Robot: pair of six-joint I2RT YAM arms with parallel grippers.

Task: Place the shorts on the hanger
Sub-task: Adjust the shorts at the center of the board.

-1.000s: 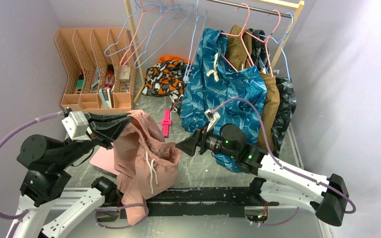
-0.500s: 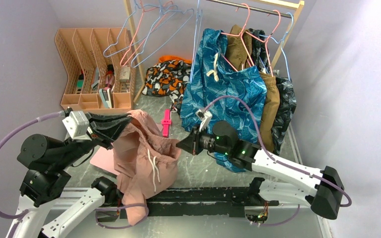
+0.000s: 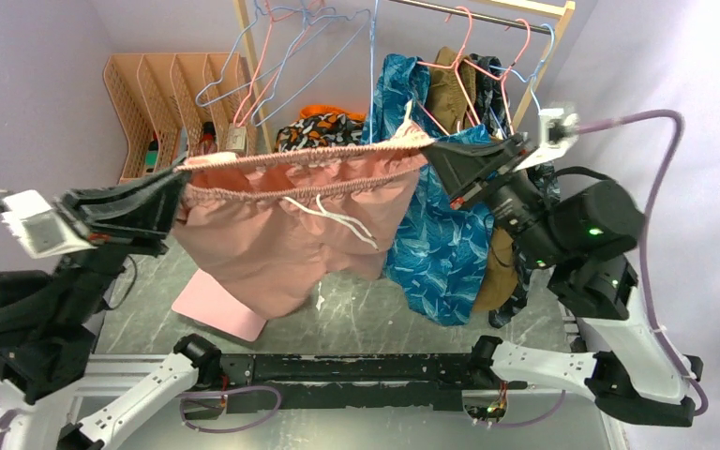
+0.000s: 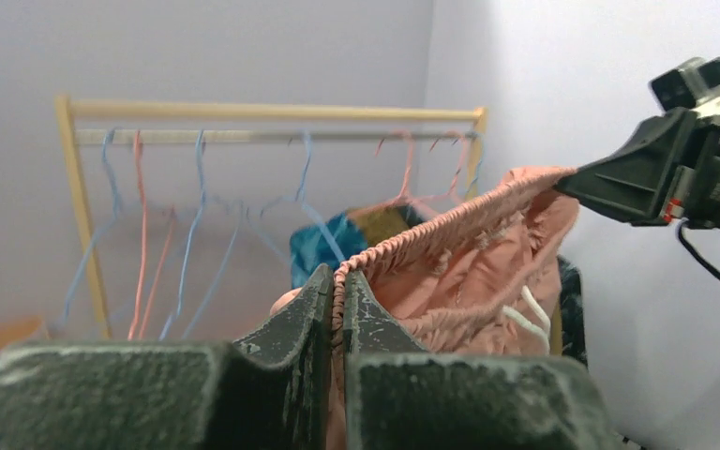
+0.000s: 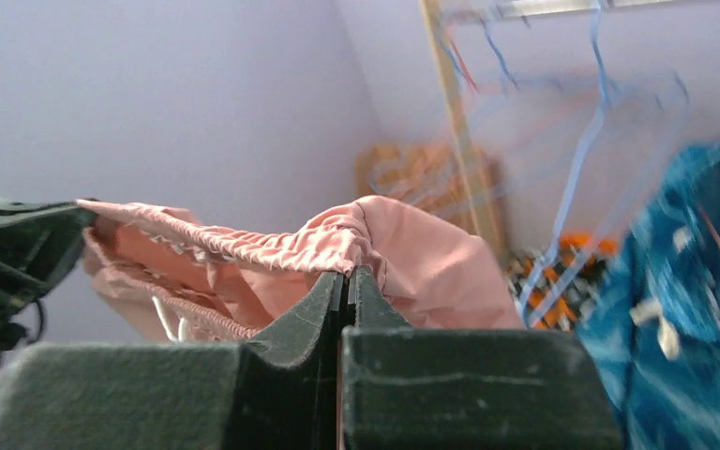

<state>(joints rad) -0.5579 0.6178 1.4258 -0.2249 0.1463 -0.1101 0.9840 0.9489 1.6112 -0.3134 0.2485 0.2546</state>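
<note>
The dusty-pink shorts [image 3: 281, 230] hang in the air, their gathered waistband pulled taut between my two grippers. The white drawstring dangles in front. My left gripper [image 3: 180, 180] is shut on the waistband's left end; in the left wrist view [image 4: 337, 277] the elastic sits pinched between the jaws. My right gripper [image 3: 431, 146] is shut on the right end, and fabric shows at its tips in the right wrist view [image 5: 347, 274]. Light-blue wire hangers, one of them the hanger [image 3: 371, 84], hang on the rail behind the shorts, apart from them.
A wooden rack [image 3: 248, 66] holds pink hangers [image 3: 469, 37] and a blue patterned garment [image 3: 441, 244] with darker clothes to its right. A peach file organizer [image 3: 164, 103] stands at the back left. A flat pink board [image 3: 220, 309] lies on the table under the shorts.
My right gripper has shut on the waistband. Both arms have risen and spread apart, lifting the shorts off the table and stretching them wide.
</note>
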